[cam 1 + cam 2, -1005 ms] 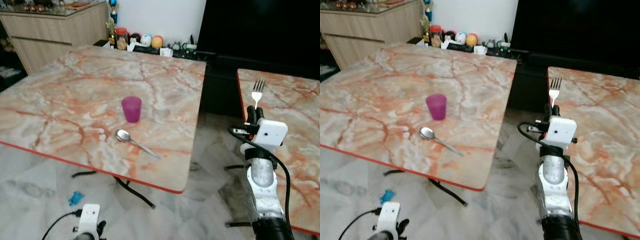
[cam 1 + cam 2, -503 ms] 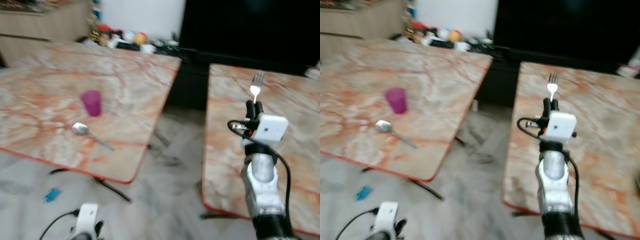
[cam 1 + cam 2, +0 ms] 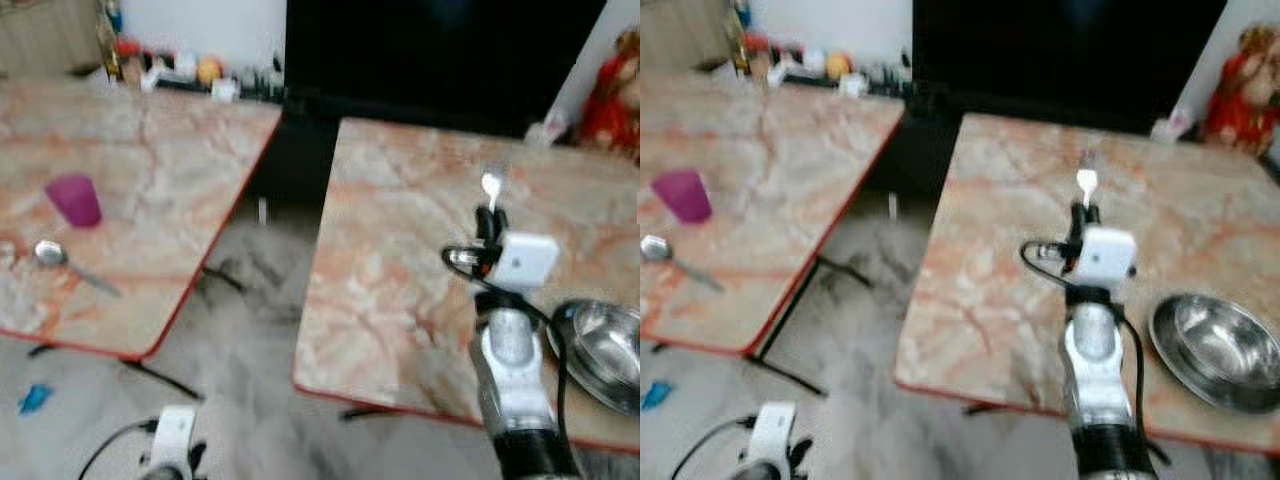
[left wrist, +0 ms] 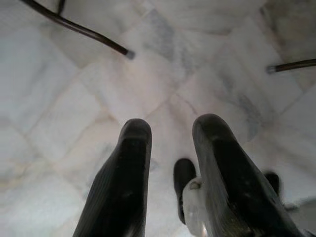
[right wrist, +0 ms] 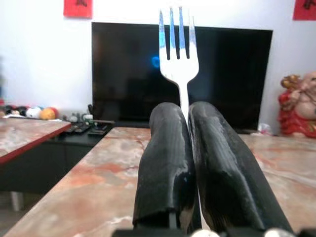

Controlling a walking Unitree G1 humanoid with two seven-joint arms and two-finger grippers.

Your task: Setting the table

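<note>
The right tool point(image 5: 187, 143) is clamped on the silver metal fork point(image 5: 178, 47), upright above the marble tabletop point(image 3: 990, 250), a steel bowl point(image 3: 1215, 350) at four o'clock; placing remains. The left tool point(image 4: 170, 168) hangs apart.

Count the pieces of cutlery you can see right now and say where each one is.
2. A fork stands upright, pinched in the right end effector over the right-hand table. A spoon lies on the left-hand table, beside the purple cup. Others may be out of frame.
</note>
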